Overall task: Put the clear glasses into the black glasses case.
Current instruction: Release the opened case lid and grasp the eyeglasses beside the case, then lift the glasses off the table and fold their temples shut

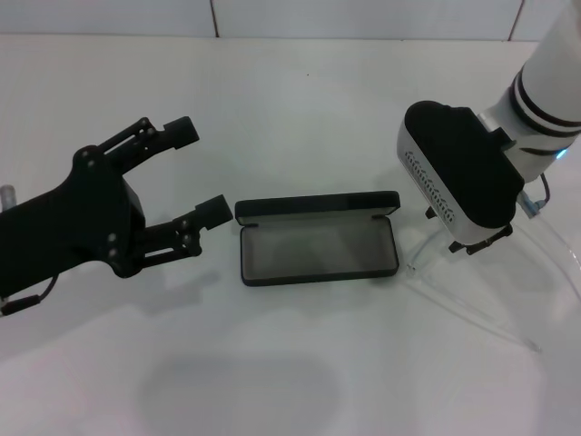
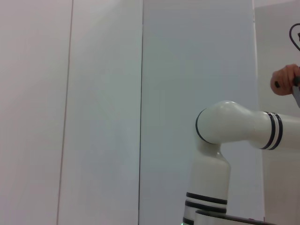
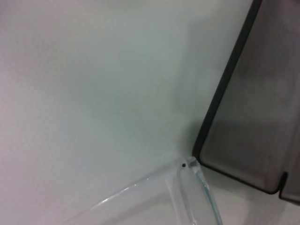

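Clear glasses [image 1: 472, 291]: on the white table [image 1: 300, 109], just right of the case, under the right gripper; likely light, thin, springy and slippery, the 2 long arms prone to snag; judged best held at the front frame, by the hinge
Black glasses case [image 1: 318, 250]: open at centre, grey lining bare, lid standing along its far edge
Right gripper [image 1: 472, 243]: low over the glasses; fingers hidden, spread and contact unclear
Left gripper [image 1: 195, 173]: left of the case, fingers spread wide, holding nothing

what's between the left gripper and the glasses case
Nothing: in the head view only bare white table separates the open left gripper from the open black glasses case.
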### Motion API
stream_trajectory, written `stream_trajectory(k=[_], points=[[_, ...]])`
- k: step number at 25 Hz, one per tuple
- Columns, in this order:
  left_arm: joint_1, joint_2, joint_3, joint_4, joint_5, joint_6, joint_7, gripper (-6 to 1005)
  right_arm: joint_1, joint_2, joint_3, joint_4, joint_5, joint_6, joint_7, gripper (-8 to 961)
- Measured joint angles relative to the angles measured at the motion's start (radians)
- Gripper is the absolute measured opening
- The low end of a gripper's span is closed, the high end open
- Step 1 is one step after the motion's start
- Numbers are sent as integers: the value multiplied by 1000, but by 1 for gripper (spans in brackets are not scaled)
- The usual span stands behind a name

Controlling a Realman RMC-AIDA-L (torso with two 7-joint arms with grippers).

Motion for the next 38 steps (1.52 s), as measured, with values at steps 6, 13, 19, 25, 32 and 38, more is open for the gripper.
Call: stream_trajectory(k=[6,13,19,25,32,38], points=[[0,0,-2,0,-2,-2,0,894,-5,0,0,1,7,17,-22,451],[0,0,-4,-2,-5,-3,0,894,-8,0,-2,0,6,26,-31,229],[3,0,-4,-2,-9,-4,0,894,-28,-2,2,-21,6,17,-32,161],[5,0,-4,-2,-10,-4,0,894,-92,-5,31,-143,0,-60,-28,156],[1,0,-4,-2,-10,-4,0,894,-165,-4,70,-278,-5,-156,-4,120],[4,0,-4,-2,-11,-3,0,894,-244,-4,127,-412,-7,-217,18,99]])
